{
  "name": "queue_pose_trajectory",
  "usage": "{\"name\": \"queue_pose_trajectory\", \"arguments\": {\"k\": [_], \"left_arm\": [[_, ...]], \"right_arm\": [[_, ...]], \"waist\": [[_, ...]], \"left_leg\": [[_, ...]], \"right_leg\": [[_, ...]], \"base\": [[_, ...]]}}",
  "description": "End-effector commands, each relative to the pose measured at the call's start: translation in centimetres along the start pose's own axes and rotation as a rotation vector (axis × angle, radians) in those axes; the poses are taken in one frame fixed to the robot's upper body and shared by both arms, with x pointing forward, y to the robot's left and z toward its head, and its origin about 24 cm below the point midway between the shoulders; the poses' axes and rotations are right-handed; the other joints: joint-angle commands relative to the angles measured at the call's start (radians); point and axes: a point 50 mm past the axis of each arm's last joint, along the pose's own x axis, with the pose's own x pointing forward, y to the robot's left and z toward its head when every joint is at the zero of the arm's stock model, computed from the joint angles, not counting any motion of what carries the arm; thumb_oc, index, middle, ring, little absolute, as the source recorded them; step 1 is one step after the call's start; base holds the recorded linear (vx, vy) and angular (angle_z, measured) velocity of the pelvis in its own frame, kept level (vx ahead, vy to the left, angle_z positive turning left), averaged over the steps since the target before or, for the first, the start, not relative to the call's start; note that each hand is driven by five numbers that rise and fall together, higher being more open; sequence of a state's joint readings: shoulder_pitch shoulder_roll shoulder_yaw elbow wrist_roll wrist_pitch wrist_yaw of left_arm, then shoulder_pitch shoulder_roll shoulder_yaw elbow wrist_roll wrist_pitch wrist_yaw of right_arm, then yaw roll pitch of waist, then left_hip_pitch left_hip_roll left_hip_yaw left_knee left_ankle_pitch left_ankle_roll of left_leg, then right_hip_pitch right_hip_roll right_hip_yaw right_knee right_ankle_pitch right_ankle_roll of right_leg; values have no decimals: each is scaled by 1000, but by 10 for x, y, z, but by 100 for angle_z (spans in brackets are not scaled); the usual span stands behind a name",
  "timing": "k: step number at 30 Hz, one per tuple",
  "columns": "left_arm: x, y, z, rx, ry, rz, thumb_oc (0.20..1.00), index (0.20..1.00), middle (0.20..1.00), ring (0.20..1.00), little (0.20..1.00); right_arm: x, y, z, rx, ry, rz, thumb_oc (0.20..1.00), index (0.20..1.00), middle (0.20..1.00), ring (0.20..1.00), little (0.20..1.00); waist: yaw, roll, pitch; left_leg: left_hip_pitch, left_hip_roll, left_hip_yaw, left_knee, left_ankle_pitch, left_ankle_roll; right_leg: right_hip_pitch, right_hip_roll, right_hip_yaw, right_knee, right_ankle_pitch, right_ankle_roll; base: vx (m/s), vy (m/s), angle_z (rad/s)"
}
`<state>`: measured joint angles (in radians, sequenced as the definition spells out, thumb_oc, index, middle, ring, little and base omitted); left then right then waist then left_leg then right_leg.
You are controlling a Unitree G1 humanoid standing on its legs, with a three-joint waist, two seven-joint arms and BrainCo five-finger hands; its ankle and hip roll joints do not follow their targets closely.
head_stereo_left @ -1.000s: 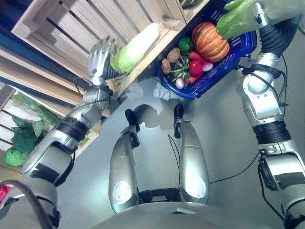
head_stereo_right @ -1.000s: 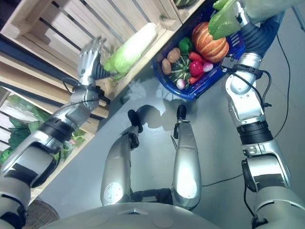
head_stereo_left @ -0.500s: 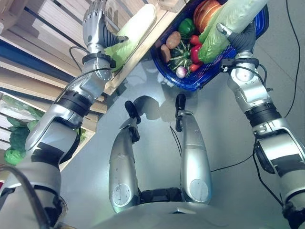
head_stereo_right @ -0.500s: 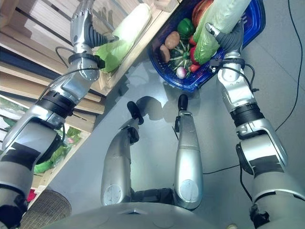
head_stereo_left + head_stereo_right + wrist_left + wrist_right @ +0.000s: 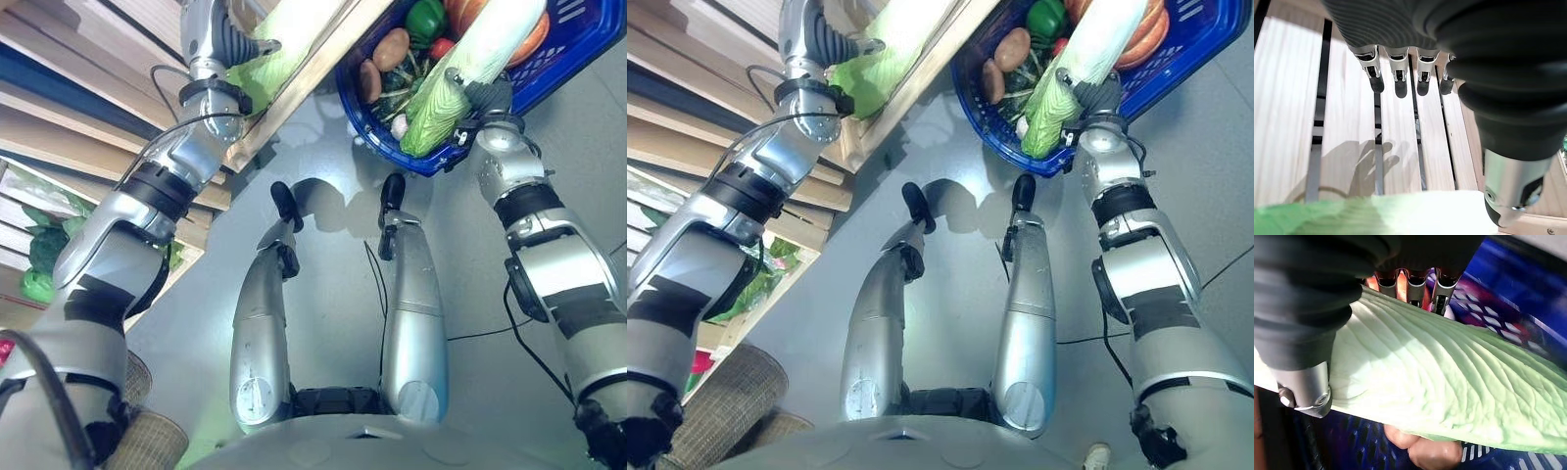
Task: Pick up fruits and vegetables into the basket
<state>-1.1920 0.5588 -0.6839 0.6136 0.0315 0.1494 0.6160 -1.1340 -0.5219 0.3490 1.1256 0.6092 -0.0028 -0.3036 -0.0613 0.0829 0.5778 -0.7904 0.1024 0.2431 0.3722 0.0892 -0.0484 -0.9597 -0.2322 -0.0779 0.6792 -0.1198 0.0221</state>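
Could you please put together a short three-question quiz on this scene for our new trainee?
1. True or false: the right robot hand holds a cabbage over the basket.
2. Which item lies in the basket? A) potato B) banana C) corn cob
3. Fill in: the left robot hand has straight fingers above a second cabbage that lies on a wooden ____.

Key
1. True: its fingers and thumb wrap the cabbage, whose leafy end is within the basket's near rim.
2. A
3. shelf
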Motion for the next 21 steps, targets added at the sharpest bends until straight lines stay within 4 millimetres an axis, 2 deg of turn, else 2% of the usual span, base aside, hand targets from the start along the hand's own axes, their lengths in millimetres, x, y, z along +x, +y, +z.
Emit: {"name": "queue_pose_trajectory", "arguments": {"k": [1,2,3,4,12,16,19,21], "left_arm": [[6,2,16,-79,-8,38,1000,1000,1000,1000,1000],[6,2,16,-79,-8,38,1000,1000,1000,1000,1000],[6,0,16,-80,-3,34,1000,1000,1000,1000,1000],[6,0,17,-84,5,32,1000,1000,1000,1000,1000],[7,-5,9,-99,74,12,1000,1000,1000,1000,1000],[3,-8,-6,-86,155,1,1000,1000,1000,1000,1000],[-4,-9,-21,-63,230,1,1000,1000,1000,1000,1000],[-6,-9,-28,-52,255,0,1000,1000,1000,1000,1000]], "right_arm": [[3,-19,-8,55,92,-93,200,200,200,200,200],[3,-21,-9,60,96,-99,319,319,319,319,319],[3,-24,-11,63,107,-119,865,865,865,865,865],[3,-26,-12,47,119,-148,1000,1000,1000,1000,1000],[2,-22,-1,-93,-15,-191,1000,1000,1000,1000,1000],[-6,-7,5,-87,-154,-95,1000,1000,1000,1000,1000],[-21,6,9,-76,-264,-11,1000,1000,1000,1000,1000],[-26,7,8,-68,-292,16,1000,1000,1000,1000,1000]], "waist": [[-7,115,-58],[-7,116,-58],[-8,116,-58],[-9,117,-58],[-23,104,-58],[-48,83,-58],[-72,63,-58],[-81,57,-58]], "left_leg": [[-39,-1,-26,114,-129,-56],[-43,-2,-27,116,-129,-56],[-51,-2,-29,122,-131,-54],[-58,-1,-31,127,-133,-51],[-86,5,-35,140,-137,-44],[-87,13,-29,136,-135,-49],[-79,18,-22,127,-132,-55],[-75,19,-20,125,-132,-56]], "right_leg": [[-8,47,-5,-33,-16,53],[-12,48,-4,-31,-17,53],[-20,49,-2,-24,-17,53],[-28,50,0,-19,-18,53],[-51,66,11,-19,-10,53],[-49,78,18,-35,-2,55],[-40,86,25,-50,3,56],[-37,89,27,-53,3,55]], "base": [[8,-13,4],[10,-9,3],[0,0,0],[0,0,0],[0,0,0],[0,0,0],[1,13,-2],[7,21,-5]]}}
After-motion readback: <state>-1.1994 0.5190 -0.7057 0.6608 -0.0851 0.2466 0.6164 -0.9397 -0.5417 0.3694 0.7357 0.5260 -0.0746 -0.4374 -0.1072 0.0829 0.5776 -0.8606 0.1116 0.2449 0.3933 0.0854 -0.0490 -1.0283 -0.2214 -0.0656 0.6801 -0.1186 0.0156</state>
